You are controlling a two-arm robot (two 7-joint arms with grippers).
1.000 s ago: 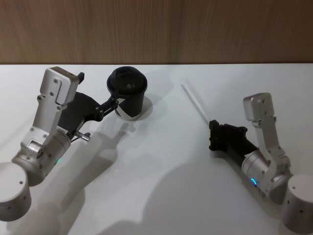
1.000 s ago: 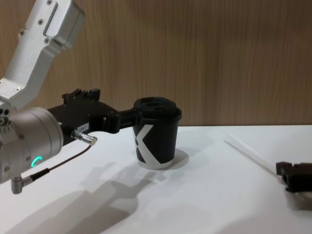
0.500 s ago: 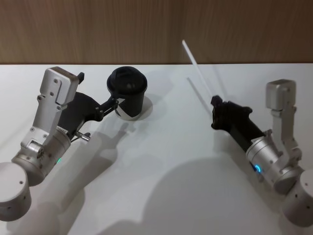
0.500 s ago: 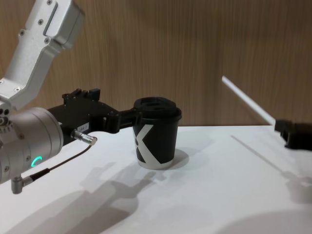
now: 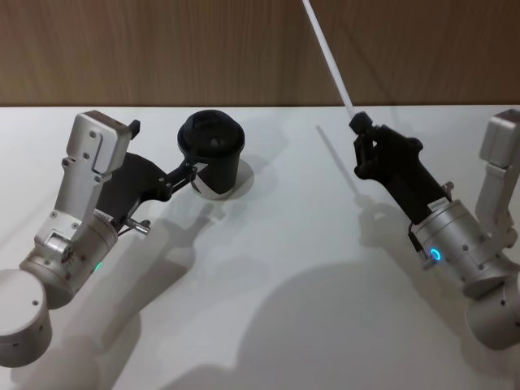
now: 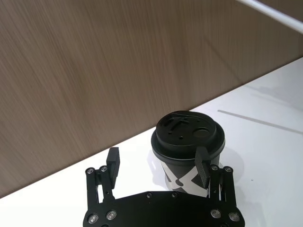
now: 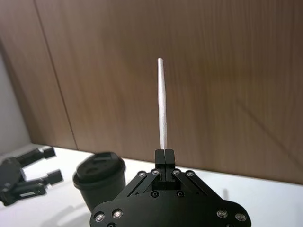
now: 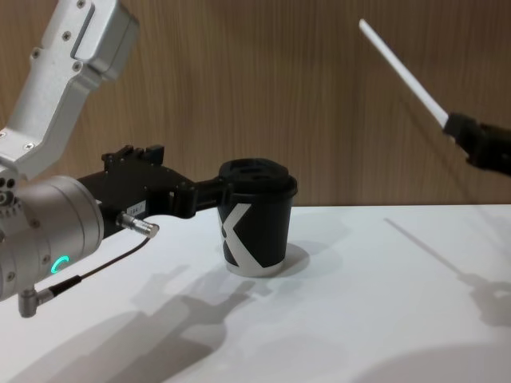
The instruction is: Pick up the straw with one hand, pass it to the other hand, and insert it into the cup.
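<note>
Head view: the right gripper [image 5: 358, 124] is up off the white table [image 5: 268, 268], fingers pinched together on the lower end of the straw [image 5: 329, 57]. The straw slants up and away across the wood-panelled wall [image 5: 162, 49]. Well off to its left the cup [image 5: 213, 158] stands upright on the table, black lid [image 5: 213, 134] on. The left gripper [image 5: 162, 148] sits low beside it, fingers spread, with one fingertip at the cup's left side. Touching or not, I cannot tell. A thin cable [image 5: 122, 231] with a metal plug hangs at that wrist.

Left wrist view: fingers wide apart, and the cup [image 6: 182, 177] sits just past them, off toward one finger that overlaps its wall.

Right wrist view: the straw [image 7: 162, 109] runs straight out from the closed tips. The cup [image 7: 101, 184] is lower down, with the left gripper [image 7: 49, 164] next to it.

Chest view: the straw [image 8: 403, 72] is high over the table and leans toward the cup [image 8: 255, 231], well apart from it.
</note>
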